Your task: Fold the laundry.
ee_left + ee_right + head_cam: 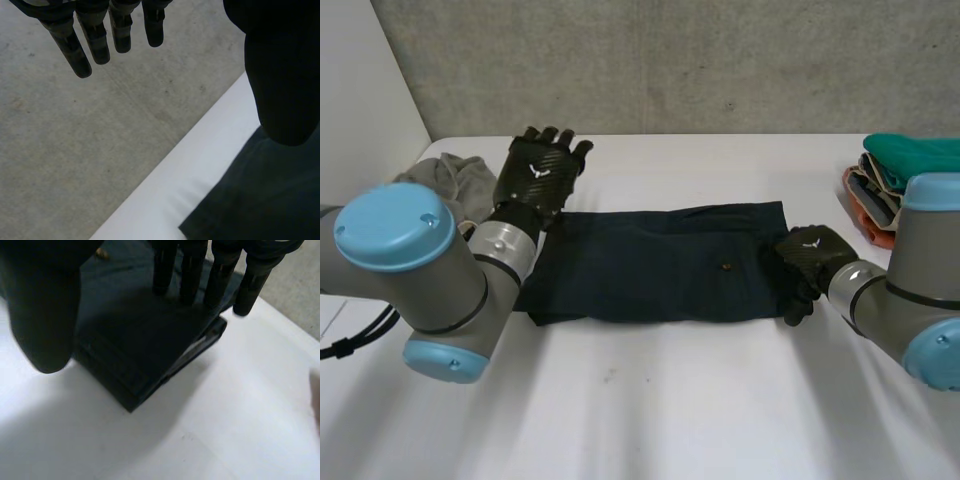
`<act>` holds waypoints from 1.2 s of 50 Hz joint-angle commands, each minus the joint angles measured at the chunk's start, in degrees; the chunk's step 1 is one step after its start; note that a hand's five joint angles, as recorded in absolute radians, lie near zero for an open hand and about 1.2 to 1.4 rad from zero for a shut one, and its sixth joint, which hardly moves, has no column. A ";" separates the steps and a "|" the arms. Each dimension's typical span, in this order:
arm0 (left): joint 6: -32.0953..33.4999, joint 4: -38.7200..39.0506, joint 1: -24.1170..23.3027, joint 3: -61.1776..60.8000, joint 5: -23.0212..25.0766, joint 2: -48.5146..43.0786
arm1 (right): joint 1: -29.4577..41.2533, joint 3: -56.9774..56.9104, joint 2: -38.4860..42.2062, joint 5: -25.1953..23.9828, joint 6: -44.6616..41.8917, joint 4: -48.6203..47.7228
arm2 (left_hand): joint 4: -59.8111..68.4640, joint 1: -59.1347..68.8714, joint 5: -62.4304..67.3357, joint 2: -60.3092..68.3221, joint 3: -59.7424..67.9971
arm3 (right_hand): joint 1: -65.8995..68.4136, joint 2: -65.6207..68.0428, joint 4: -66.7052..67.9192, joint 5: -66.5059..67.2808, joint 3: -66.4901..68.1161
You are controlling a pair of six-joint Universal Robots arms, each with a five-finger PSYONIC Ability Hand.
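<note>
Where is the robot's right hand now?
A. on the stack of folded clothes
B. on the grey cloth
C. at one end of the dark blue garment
C: the right hand is at the end of the dark blue garment, its fingers straight over the cloth's edge.

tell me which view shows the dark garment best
The head view: the whole dark garment lies flat on the table. The left wrist view catches one corner; the right wrist view its folded end.
</note>
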 commanded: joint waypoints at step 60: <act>-8.65 -9.03 -11.79 18.97 -1.55 -3.22 | 6.49 1.79 -16.53 -5.47 23.23 -7.31 | -1.14 -0.35 -2.55 -1.42 -1.77 | -12.21 -12.21 -12.29 -12.87 -12.16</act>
